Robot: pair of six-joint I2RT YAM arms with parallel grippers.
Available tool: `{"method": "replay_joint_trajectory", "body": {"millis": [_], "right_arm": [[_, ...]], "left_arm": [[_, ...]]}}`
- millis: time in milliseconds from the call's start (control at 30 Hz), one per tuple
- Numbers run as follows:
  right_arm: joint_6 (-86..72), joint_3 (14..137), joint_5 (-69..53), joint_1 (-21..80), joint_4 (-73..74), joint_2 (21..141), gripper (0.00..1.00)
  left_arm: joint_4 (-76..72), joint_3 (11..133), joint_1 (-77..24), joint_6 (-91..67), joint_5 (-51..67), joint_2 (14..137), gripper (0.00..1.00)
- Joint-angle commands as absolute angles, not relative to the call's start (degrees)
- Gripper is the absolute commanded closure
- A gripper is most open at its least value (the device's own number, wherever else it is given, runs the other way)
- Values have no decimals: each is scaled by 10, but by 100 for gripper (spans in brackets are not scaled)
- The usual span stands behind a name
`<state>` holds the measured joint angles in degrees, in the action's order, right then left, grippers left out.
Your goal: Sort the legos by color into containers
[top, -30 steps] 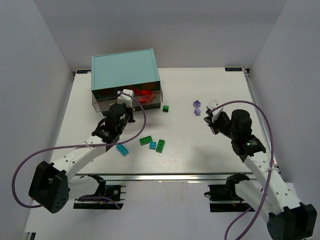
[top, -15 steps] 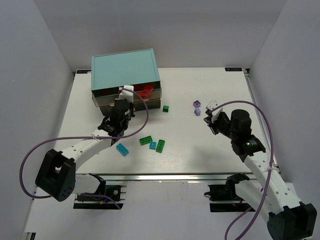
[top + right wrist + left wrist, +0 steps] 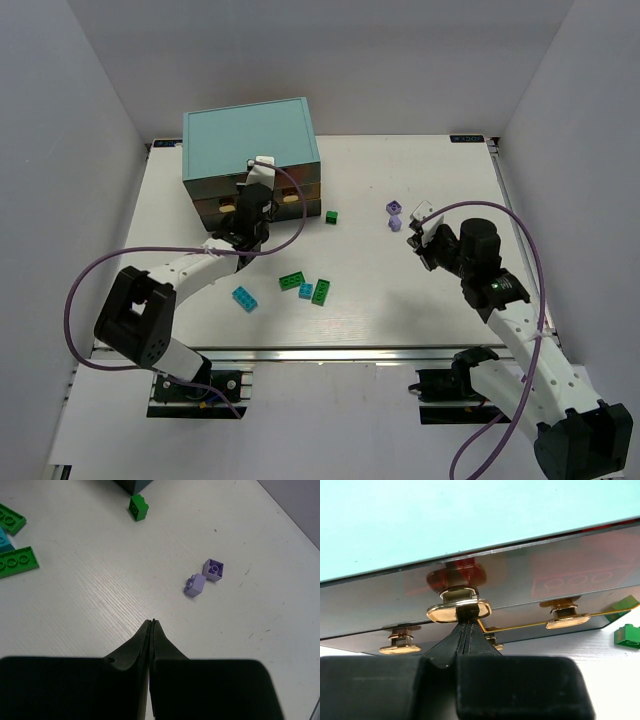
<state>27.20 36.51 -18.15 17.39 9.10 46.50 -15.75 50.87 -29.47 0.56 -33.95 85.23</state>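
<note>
The left pincer [image 3: 465,624], its black fingers pressed flat together with nothing between them, rests its tips against the brass-looking knob [image 3: 459,609] of the upper drawer [image 3: 545,575] in the light teal cabinet [image 3: 250,140]. The drawer fronts sit flush with the cabinet face. Through the brownish translucent front a red brick [image 3: 572,580] shows faintly (little more than an outline). Just off the cabinet's right corner a small green cube [image 3: 331,217] lies on the white counter [image 3: 400,320]. Nearer the arms lie a green plate [image 3: 292,282], a small cyan brick [image 3: 306,291] touching a second green plate [image 3: 322,291], and, a little apart to the left, a longer cyan brick [image 3: 244,299]. Across the counter the right pincer [image 3: 151,624] hangs above the surface, likewise shut tight and empty-handed. Ahead of it lie a lavender brick [image 3: 214,570] and a lavender piece [image 3: 195,585] close beside it.
</note>
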Motion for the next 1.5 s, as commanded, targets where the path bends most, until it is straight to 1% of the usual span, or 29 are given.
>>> {"method": "replay_joint_trajectory", "body": {"millis": [0, 233, 333, 400, 500, 533, 567, 633, 667, 733, 800, 867, 1000, 1100, 1133, 1267, 1300, 1333, 1367, 1400, 1433, 1467], "right_arm": [[275, 368, -186, 177, 87, 469, 100], [276, 368, -185, 177, 90, 477, 100], [277, 368, -185, 175, 91, 480, 100], [277, 368, -184, 175, 91, 481, 100], [277, 368, -184, 176, 91, 484, 100], [277, 368, -183, 175, 91, 487, 100], [277, 368, -183, 173, 91, 488, 100], [277, 369, -178, 173, 91, 490, 100], [277, 369, -178, 172, 91, 491, 100], [275, 369, -175, 173, 91, 494, 100], [275, 369, -170, 172, 91, 499, 100], [276, 369, -167, 170, 91, 502, 100], [276, 368, -162, 167, 89, 511, 100], [276, 367, -161, 165, 89, 512, 100], [276, 367, -160, 163, 89, 512, 100], [279, 367, -165, 160, 89, 513, 100], [279, 367, -168, 160, 89, 513, 100], [279, 367, -169, 160, 91, 515, 95], [280, 368, -169, 161, 91, 515, 95], [281, 369, -170, 161, 92, 517, 90], [282, 369, -170, 159, 92, 519, 89], [283, 369, -170, 160, 93, 518, 87]], "left_arm": [[-188, 533, -291, 17, -354, 848, 100], [-166, 534, -286, 18, -349, 843, 100], [-142, 525, -286, 7, -316, 815, 100], [-108, 512, -286, -15, -262, 778, 98], [-91, 490, -286, -37, -214, 734, 84], [-80, 478, -286, -46, -210, 703, 79], [-73, 473, -286, -67, -207, 687, 67], [-47, 457, -286, -92, -208, 648, 54], [-36, 452, -286, -127, -212, 637, 44], [-5, 432, -286, -174, -223, 612, 34], [14, 416, -279, -232, -215, 581, 30], [29, 396, -273, -291, -198, 563, 30], [42, 363, -251, -393, -171, 551, 37], [17, 324, -223, -455, -139, 541, 41], [5, 314, -215, -470, -131, 541, 44], [-91, 255, -156, -537, -56, 557, 50], [-108, 239, -145, -547, -23, 565, 51], [-135, 235, -128, -560, -8, 585, 51], [-150, 229, -127, -564, -1, 596, 50], [-164, 226, -113, -569, 36, 605, 49], [-190, 220, -105, -572, 46, 623, 46], [-200, 219, -98, -575, 54, 630, 39]]}}
